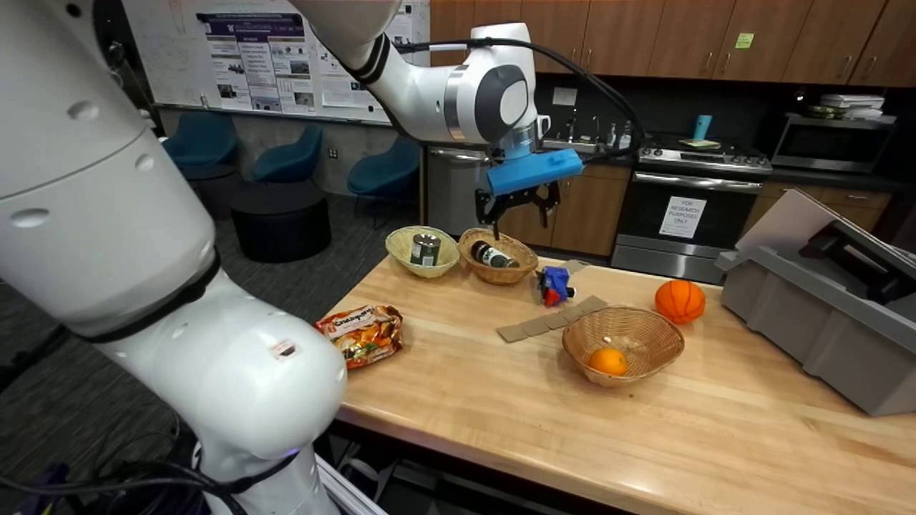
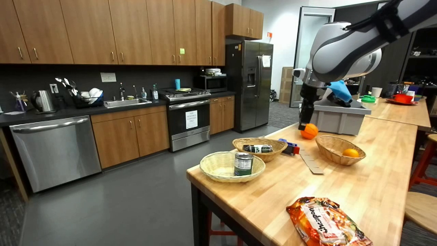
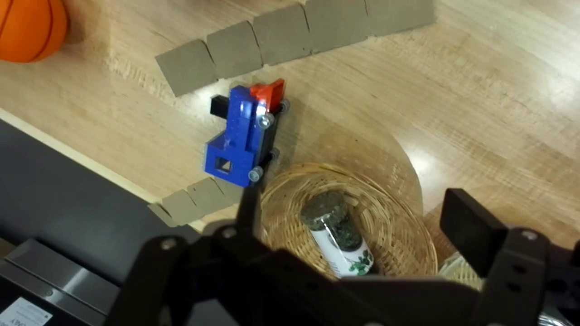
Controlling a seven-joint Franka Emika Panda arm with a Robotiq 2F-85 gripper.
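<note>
Wrist view: the gripper (image 3: 355, 206) hangs empty, jaws spread; the bottle (image 3: 340, 246) lies in the brown basket (image 3: 401, 231) near an edge of the table (image 3: 344, 106), nothing lifted, any grasp apparently still to be made.

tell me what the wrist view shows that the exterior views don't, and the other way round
Only the wrist view: the square window in the toy vehicle and, sharply enough to make out, the green leaf print on the herb jar.

Only the exterior views, both of them: the orange, the wicker basket that it lies in, the Champong packet and the grey plastic bin.

Shared by all: the toy vehicle, the herb jar lying in another wicker basket, the basketball, the cardboard strip and the gripper.
</note>
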